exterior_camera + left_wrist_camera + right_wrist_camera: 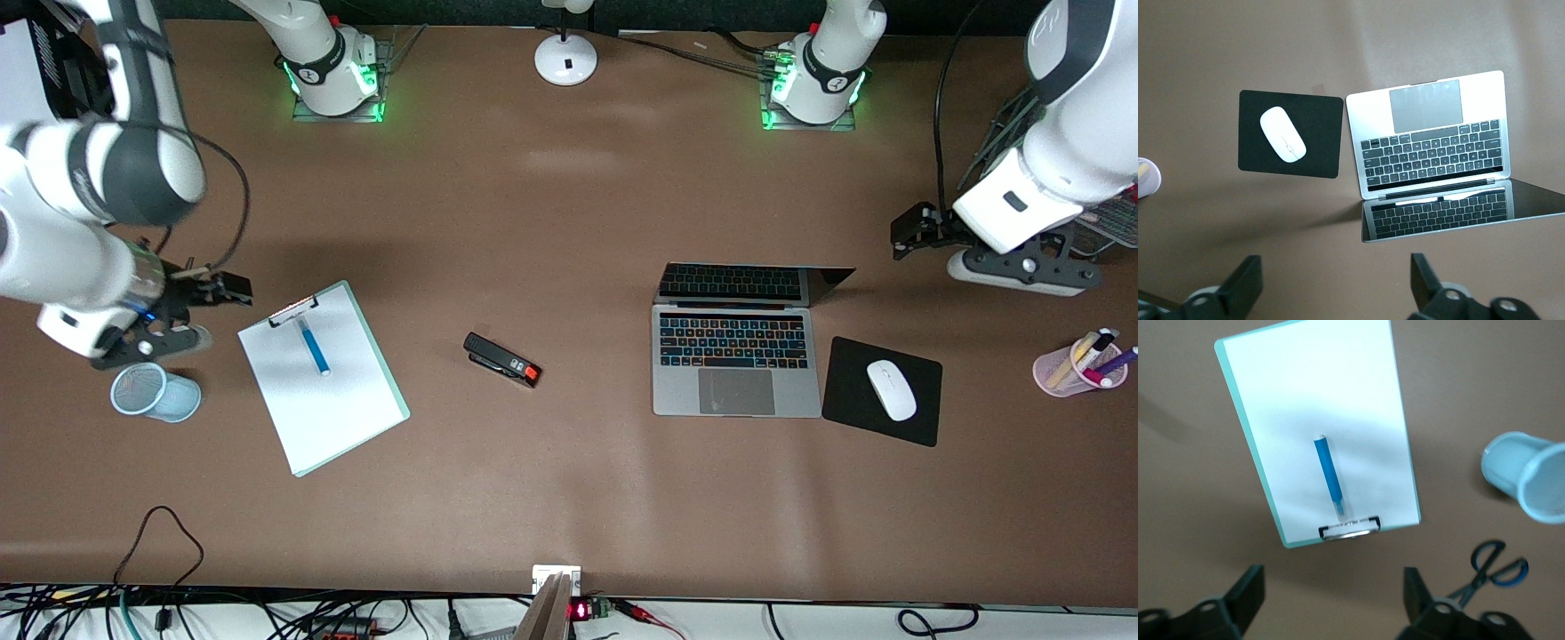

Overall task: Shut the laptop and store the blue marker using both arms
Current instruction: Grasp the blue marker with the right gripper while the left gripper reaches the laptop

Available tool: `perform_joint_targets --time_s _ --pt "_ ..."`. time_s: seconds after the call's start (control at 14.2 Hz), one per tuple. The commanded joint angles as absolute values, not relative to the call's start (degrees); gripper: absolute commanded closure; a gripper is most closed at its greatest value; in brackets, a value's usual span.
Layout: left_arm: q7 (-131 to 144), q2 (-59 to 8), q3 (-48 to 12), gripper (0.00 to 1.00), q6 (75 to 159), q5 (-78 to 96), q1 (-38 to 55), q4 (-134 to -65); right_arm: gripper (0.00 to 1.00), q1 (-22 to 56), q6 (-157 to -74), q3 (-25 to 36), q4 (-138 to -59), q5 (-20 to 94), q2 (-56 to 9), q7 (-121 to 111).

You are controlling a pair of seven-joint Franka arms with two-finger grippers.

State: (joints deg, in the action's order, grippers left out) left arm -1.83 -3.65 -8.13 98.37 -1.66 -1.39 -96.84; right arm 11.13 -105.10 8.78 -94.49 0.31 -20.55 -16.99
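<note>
Both hands hang wide open: my left hand [902, 236] near the open laptop [735, 364], my right hand [218, 289] beside the clipboard [322, 378] carrying the blue marker [313, 347]. I'd push the lid gently from its top edge.

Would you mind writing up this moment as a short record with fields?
laptop: open, beside the mouse pad
blue marker: lying on the clipboard
blue cup: upright, toward the right arm's end
left gripper: open, empty, in the air near the laptop's screen
right gripper: open, empty, beside the clipboard's clip end
</note>
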Motion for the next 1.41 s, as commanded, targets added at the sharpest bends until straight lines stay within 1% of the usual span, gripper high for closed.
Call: perform_joint_targets --time_s 0.0,0.07,0.14,0.21,0.35,0.42,0.56,0.64,0.71,0.78,0.85,0.99,1.13,1.2,1.27,1.34 --pt "-2.28 -5.79 -8.17 0.64 96.15 -1.23 -1.14 -93.17 0.27 12.22 -106.69 8.96 -93.78 0.97 -23.19 -23.71" --pt "-2.29 -6.15 -8.26 0.87 94.85 -1.75 -0.88 -92.29 0.29 12.48 -108.27 8.96 -93.78 0.97 -24.68 -26.86" --pt "-2.29 -7.02 -8.35 0.95 93.96 -1.67 -0.79 -90.98 0.31 12.92 -110.2 8.96 -93.78 1.14 -25.74 -29.33" --pt "-2.29 -7.47 -8.35 0.97 93.87 -1.15 -0.88 -90.79 0.32 12.92 -111.35 8.96 -93.78 1.14 -27.06 -30.66" --pt "-2.29 -7.47 -8.35 1.0 93.78 -0.97 -1.23 -90.79 0.32 12.92 -113.98 8.88 -93.78 1.14 -29.6 -31.55" --pt "-2.11 -7.47 -8.35 1.0 93.08 -0.97 -1.4 -90.88 0.36 12.92 -115.3 8.88 -93.78 1.23 -31.19 -32.6" --pt "-0.54 -7.47 -8.35 1.0 90.98 -0.44 -1.58 -91.31 0.39 12.83 -119.08 7.91 -93.78 1.32 -33.74 -35.23" --pt "2.34 -7.21 -8.35 1.0 88.62 1.74 -1.67 -91.75 0.41 12.83 -120.22 7.82 -93.78 1.41 -34.79 -36.2" --pt "5.77 -7.03 -8.35 1.0 86.16 4.28 -1.67 -92.19 0.45 12.92 -121.02 7.74 -93.78 1.32 -35.59 -36.3" --pt "7.37 -6.42 -8.52 1.0 85.87 5.26 -1.5 -93.42 0.49 13.01 -121.37 7.65 -93.78 1.32 -36.2 -36.39" --pt "7.73 -5.37 -8.96 1.0 86.04 5.36 -1.32 -94.82 0.5 13.01 -121.64 7.39 -93.87 1.41 -36.3 -36.39" --pt "8.0 -2.66 -10.89 1.0 87.26 5.54 -1.41 -100.25 0.51 12.83 -122.95 6.68 -93.95 1.32 -37.35 -36.39" --pt "8.09 3.4 -14.4 1.0 96.63 5.54 -1.41 -111.22 0.54 12.83 -123.92 6.59 -93.96 1.32 -37.79 -36.39" --pt "8.7 5.08 -15.46 1.0 100.16 5.54 -1.41 -115.62 0.55 12.75 -124.62 6.59 -93.96 1.32 -37.88 -36.39" --pt "11.22 6.14 -16.95 1.0 103.24 5.62 -1.41 -118.8 0.56 12.83 -125.41 6.59 -93.87 1.32 -38.4 -36.39" --pt "13.86 6.41 -18.96 1.0 104.75 5.62 -1.41 -120.13 0.56 12.75 -126.2 6.59 -93.87 1.32 -38.76 -36.39"
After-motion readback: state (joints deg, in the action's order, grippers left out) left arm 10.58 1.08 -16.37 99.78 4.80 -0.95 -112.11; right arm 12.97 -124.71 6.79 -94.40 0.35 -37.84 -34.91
